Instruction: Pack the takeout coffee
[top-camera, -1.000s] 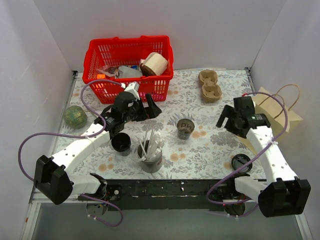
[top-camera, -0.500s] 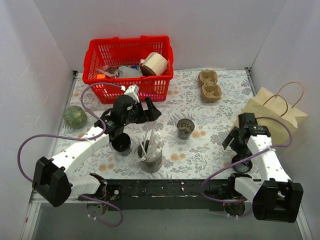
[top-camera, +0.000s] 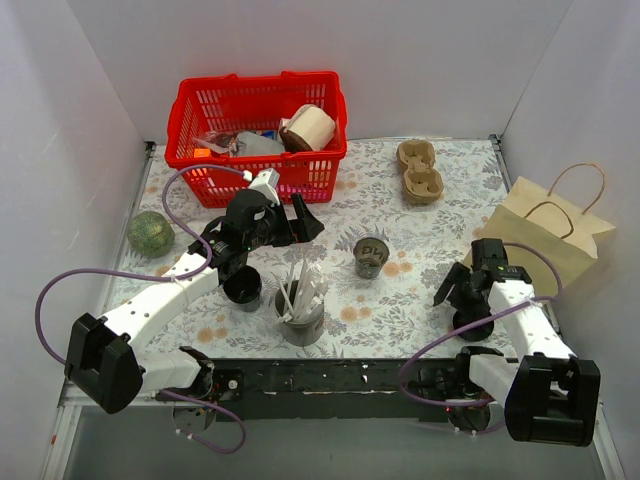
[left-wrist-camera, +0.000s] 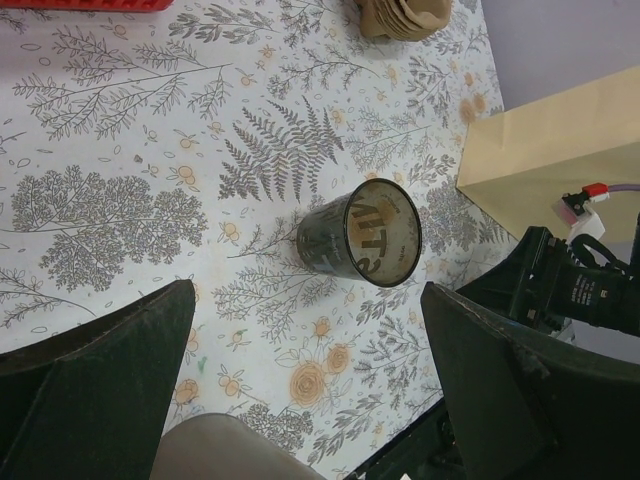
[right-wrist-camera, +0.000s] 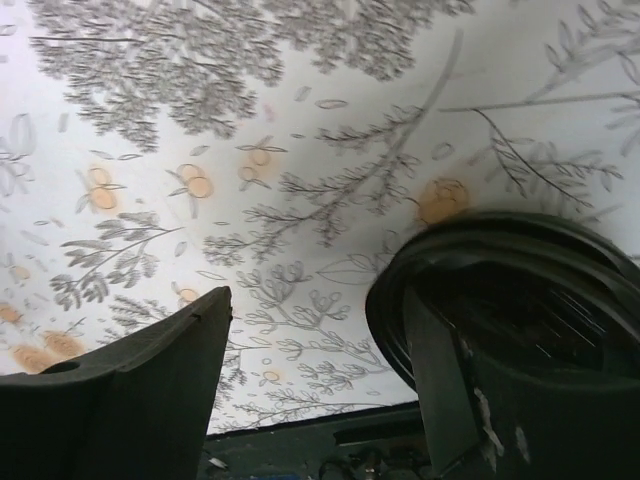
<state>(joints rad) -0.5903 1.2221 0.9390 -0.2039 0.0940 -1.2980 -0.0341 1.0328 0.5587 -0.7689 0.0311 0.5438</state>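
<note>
No cup with a black lid on it shows in any view. A small dark cup (top-camera: 371, 256) with an open top and lettering inside stands upright mid-table; it also shows in the left wrist view (left-wrist-camera: 362, 242). My left gripper (top-camera: 297, 222) is open and empty, left of this cup and apart from it; its fingers (left-wrist-camera: 95, 365) frame the cup in the wrist view. A flat loose black lid (top-camera: 477, 326) lies at the front right. My right gripper (top-camera: 458, 300) is open and low over the lid's left edge. In the right wrist view, one finger (right-wrist-camera: 470, 400) overlaps the lid (right-wrist-camera: 520, 290).
A wide black cup without a lid (top-camera: 242, 288) and a grey holder of white stirrers (top-camera: 300, 308) stand front left. A red basket (top-camera: 200, 172) with goods is at the back, a cardboard cup carrier (top-camera: 420, 170) back right, a paper bag (top-camera: 550, 225) right, a green ball (top-camera: 150, 233) left.
My right gripper has swung from beside the paper bag toward the near edge and down over the loose lid. The left arm has barely moved.
</note>
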